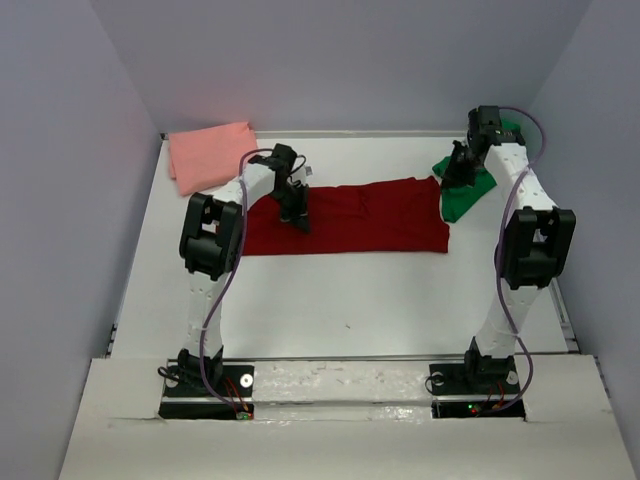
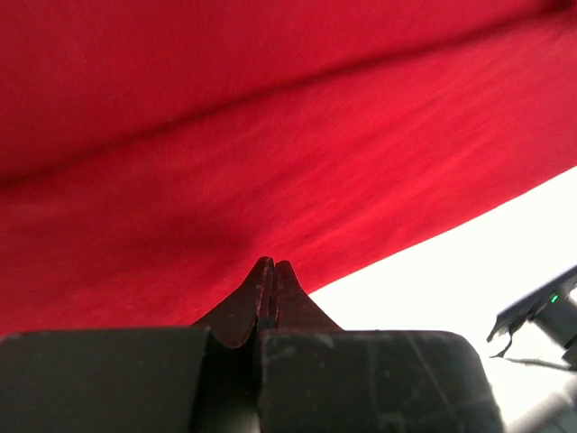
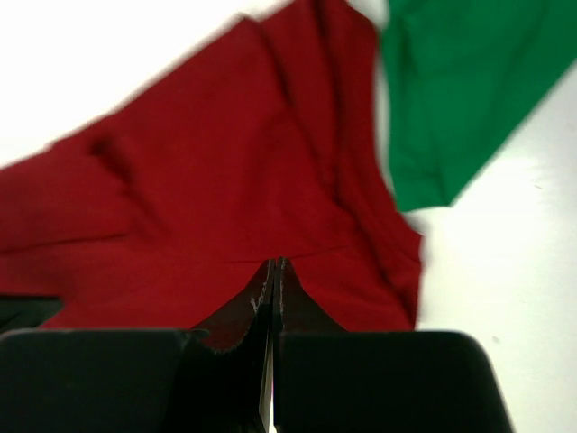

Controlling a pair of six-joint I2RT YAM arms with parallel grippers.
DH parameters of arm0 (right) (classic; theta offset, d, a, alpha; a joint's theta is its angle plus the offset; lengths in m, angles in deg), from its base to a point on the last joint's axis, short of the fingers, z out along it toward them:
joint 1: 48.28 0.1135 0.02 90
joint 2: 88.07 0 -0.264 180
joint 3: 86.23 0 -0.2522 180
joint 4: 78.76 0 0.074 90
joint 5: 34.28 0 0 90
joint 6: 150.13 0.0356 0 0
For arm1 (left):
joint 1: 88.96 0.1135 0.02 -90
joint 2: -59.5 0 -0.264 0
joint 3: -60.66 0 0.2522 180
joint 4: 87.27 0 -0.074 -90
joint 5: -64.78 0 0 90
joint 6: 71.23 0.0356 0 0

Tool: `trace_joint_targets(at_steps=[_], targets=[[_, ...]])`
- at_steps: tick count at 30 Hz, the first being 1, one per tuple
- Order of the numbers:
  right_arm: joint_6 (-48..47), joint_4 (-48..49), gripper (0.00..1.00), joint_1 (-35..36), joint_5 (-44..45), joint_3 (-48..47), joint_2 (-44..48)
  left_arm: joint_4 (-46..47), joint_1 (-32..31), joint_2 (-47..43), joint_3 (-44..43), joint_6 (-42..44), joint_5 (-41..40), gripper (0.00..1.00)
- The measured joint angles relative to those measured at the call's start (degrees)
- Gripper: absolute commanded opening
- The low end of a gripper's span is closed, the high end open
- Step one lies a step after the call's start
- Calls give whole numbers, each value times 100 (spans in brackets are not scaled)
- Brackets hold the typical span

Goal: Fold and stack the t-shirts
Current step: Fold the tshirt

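The dark red t-shirt (image 1: pixel 370 215) lies spread as a long band across the middle of the white table (image 1: pixel 350 310). My left gripper (image 1: pixel 297 218) is shut, low over the shirt's left part. In the left wrist view the left gripper (image 2: pixel 273 263) shows nothing between its fingers, with red cloth (image 2: pixel 270 135) just beyond the tips. My right gripper (image 1: pixel 458 178) is shut too, raised over the edge where the red shirt meets the bright green t-shirt (image 1: pixel 462 203). The right wrist view shows that gripper (image 3: pixel 273 262) above red cloth (image 3: pixel 225 180), green cloth (image 3: pixel 460 90) at upper right. The salmon pink t-shirt (image 1: pixel 210 155) lies folded at the back left.
Pale walls close the table in on the left, back and right. Both arm bases (image 1: pixel 205 385) (image 1: pixel 475 385) stand on a rail at the near edge. Bare table (image 2: pixel 469 244) shows in front of the red shirt.
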Motion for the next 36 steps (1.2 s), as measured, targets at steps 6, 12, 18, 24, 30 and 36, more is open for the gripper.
trace_joint_targets(at_steps=[6,12,18,24,30,36], targets=[[251,282,0,0,-1106,-236,297,-20,59,-181,-1054,-247,-177,1],[564,754,0,0,-1832,883,461,227,271,-1235,-898,-365,-619,13],[684,857,0,26,-2052,1655,455,356,946,-1694,-358,-330,-946,0],[680,975,0,44,-2063,1784,444,273,1283,-1075,260,-107,-1408,0],[638,1049,0,46,-2059,1904,354,221,1252,-778,398,-2,-1576,0],[575,1091,0,90,-2017,2092,299,214,1248,-616,306,28,-1694,0]])
